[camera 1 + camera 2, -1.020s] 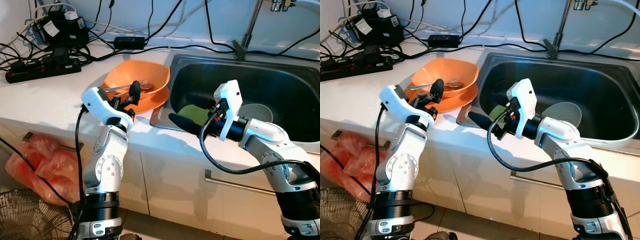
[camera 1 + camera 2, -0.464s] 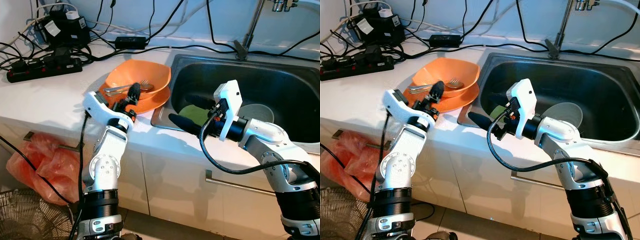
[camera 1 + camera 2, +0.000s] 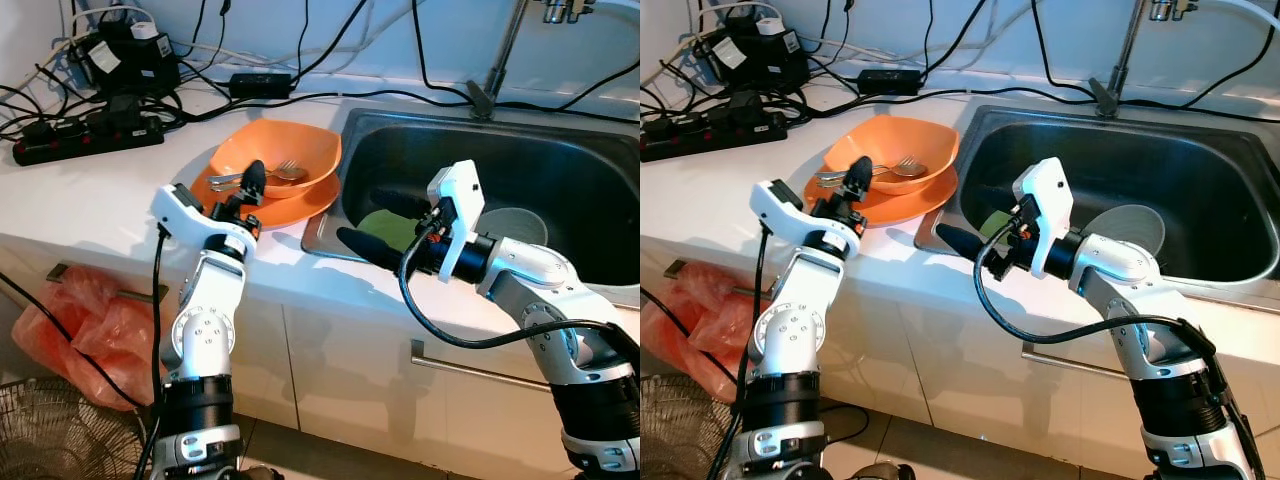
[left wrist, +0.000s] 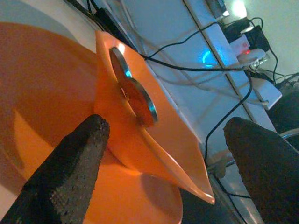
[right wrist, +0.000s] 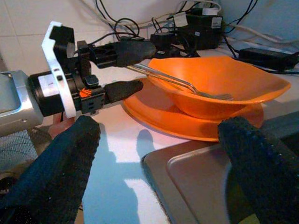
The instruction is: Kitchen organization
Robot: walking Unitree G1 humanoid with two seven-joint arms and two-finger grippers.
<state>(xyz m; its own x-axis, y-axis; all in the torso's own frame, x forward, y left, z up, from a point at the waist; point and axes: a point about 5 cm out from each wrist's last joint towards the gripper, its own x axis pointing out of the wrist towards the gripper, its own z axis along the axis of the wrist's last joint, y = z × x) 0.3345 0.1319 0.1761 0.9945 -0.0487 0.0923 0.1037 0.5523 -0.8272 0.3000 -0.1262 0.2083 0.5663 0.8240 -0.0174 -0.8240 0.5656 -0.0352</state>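
An orange bowl (image 3: pixel 285 150) sits on an orange plate (image 3: pixel 305 203) on the white counter, left of the sink. A metal fork (image 3: pixel 283 173) and a second utensil lie in the bowl, handles over its left rim. My left gripper (image 3: pixel 247 196) is open at that rim, one finger (image 5: pixel 128 50) above the handle ends and the other (image 5: pixel 122 88) below, by the plate's edge. The left wrist view looks along the bowl's rim (image 4: pixel 154 140) at a metal handle end (image 4: pixel 135 91). My right gripper (image 3: pixel 378 226) is open over the sink's front left corner and holds nothing.
The steel sink (image 3: pixel 560 165) holds a green item (image 3: pixel 388 228) and a pale bowl (image 3: pixel 517 226); a faucet (image 3: pixel 500 60) rises behind it. A power strip (image 3: pixel 85 135), adapters and cables crowd the counter's back left. A red bag (image 3: pixel 70 320) hangs below the counter.
My left gripper has shifted left along the bowl's rim, toward the utensil handle ends. The right arm has not moved.
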